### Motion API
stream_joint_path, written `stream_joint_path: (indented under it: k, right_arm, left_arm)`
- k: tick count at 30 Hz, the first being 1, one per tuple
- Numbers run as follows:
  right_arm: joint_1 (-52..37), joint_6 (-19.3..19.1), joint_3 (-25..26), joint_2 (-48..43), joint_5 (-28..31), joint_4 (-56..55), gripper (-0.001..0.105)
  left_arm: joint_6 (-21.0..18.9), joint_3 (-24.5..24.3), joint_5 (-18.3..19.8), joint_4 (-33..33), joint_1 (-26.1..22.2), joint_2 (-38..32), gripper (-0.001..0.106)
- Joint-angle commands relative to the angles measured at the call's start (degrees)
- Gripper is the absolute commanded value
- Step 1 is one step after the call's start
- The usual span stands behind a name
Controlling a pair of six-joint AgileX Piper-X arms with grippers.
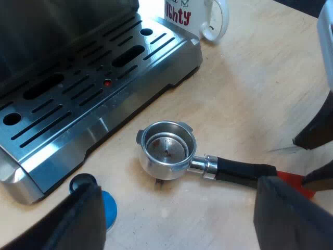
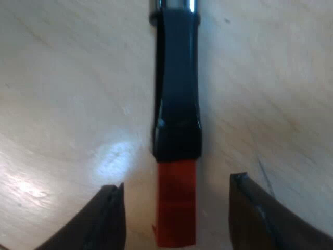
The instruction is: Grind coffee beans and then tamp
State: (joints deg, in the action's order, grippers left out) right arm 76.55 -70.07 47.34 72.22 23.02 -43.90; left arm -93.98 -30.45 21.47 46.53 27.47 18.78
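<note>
Since the holder (image 1: 166,151) lies loose on the table (image 1: 250,94) with its basket bare metal, nothing is ground yet. Grinding and tamping both remain, by my judgement. The machine (image 1: 78,99) has its drip tray just beside the holder, with the mug (image 1: 200,18) at its far corner and the blue tamper (image 1: 106,208) by its near corner. Left gripper (image 1: 179,208) hovers over the holder, wide open, empty. Right gripper (image 2: 177,185) sits low, fingers apart astride the handle's red end (image 2: 176,203), not touching.
</note>
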Motion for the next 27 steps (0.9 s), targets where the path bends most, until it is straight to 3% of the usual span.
stream_joint_path:
  k: [1, 16, 23, 27]
  right_arm:
    - [-0.38, -0.45, 2.34, -0.61, -0.17, -3.26, 0.047]
    - [-0.38, -2.45, 5.88, -5.90, 3.84, -0.45, 0.047]
    - [-0.38, -9.72, 5.88, -7.35, 5.42, 8.48, 0.047]
    - [-0.38, -11.99, 5.88, -7.43, 5.40, 12.21, 0.047]
  left_arm:
    - [-0.04, -0.53, 0.27, -0.14, 0.36, -0.26, 0.062]
    - [-0.87, -0.53, 0.27, -0.14, 0.36, -0.26, 0.062]
    - [-0.87, -0.53, 0.27, -0.14, 0.36, -0.26, 0.062]
    - [-0.87, -0.53, 0.27, -0.14, 0.36, -0.26, 0.062]
